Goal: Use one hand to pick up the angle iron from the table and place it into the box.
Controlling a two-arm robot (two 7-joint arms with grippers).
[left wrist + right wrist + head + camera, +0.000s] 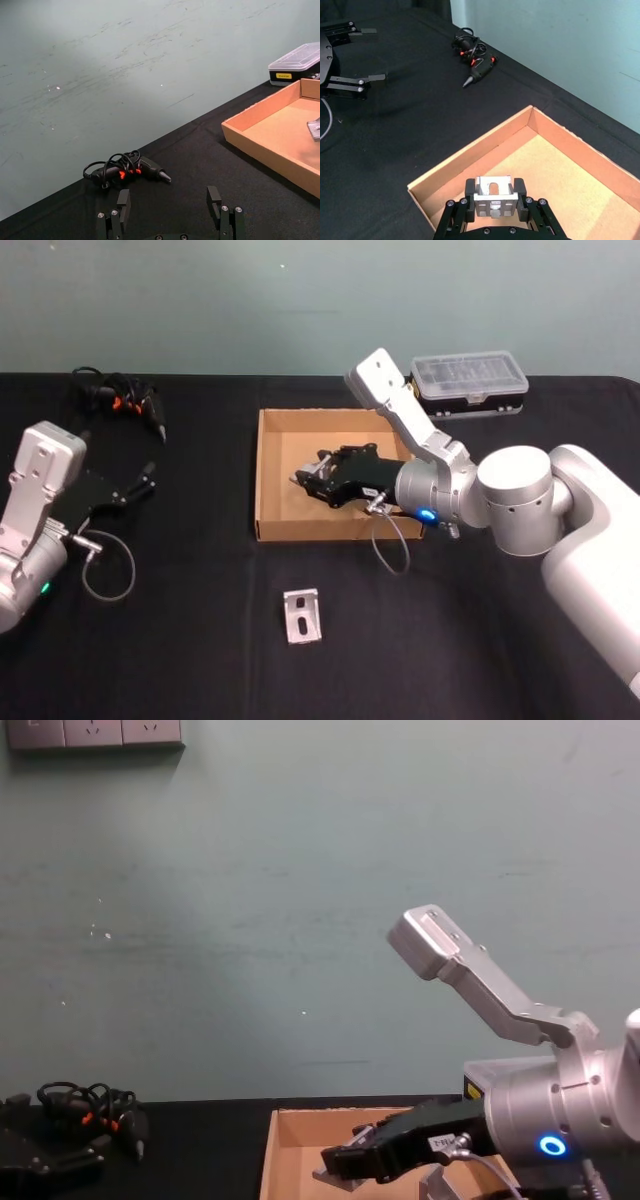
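Note:
My right gripper (308, 480) hovers over the box (262, 480), a shallow tan cardboard tray, and is shut on a silvery slotted angle iron (492, 201). The right wrist view shows the piece clamped between both jaws above the box floor (555, 175). In the chest view the same angle iron (335, 1179) hangs just inside the box (285, 1120). A second angle iron (302, 616) lies flat on the black table (200, 640) in front of the box. My left gripper (140, 485) is parked far left, open and holding nothing.
A black plastic case with a clear lid (470, 380) stands behind the box at the back right. A black glue gun with a coiled cord (125, 400) lies at the back left. A loose cable loop (108, 565) hangs by the left arm.

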